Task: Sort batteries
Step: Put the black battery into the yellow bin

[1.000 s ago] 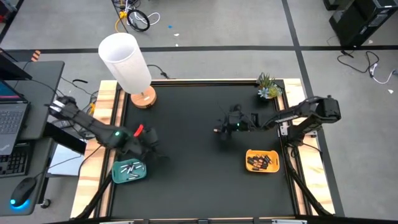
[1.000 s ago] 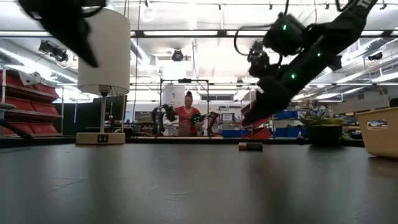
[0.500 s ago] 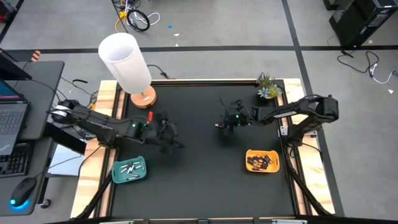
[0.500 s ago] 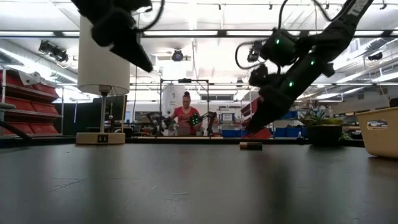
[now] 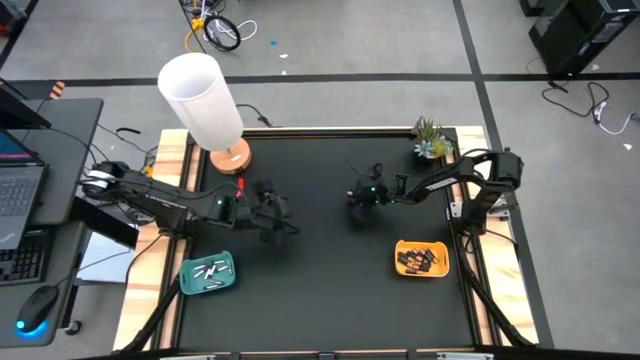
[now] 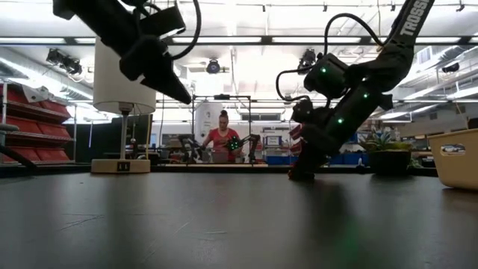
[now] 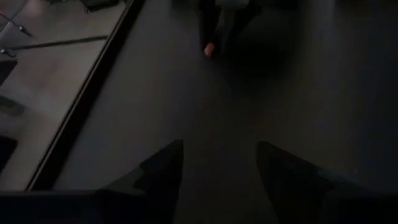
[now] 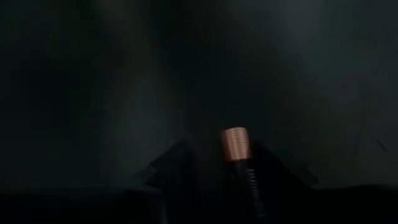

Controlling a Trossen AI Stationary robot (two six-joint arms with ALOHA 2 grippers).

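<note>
Right tool: lying low on the dark surface, fingers straddling a copper-tipped battery; grip itself unclear, battery's body mostly hiding in shadow.
Left tool: hovering with fingers spread, holding nothing.
Trays: teal tray holding pale batteries, orange tray holding dark ones.
Farther off: lamp, small plant.

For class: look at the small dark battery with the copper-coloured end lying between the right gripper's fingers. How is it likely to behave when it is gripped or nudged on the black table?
The small dark battery with the copper-coloured end is a smooth cylinder lying on its side, so a nudge would probably roll it across the flat black table. It looks rigid, so the right gripper should not deform it. Being thin, it may slip from off-centre fingers.
</note>
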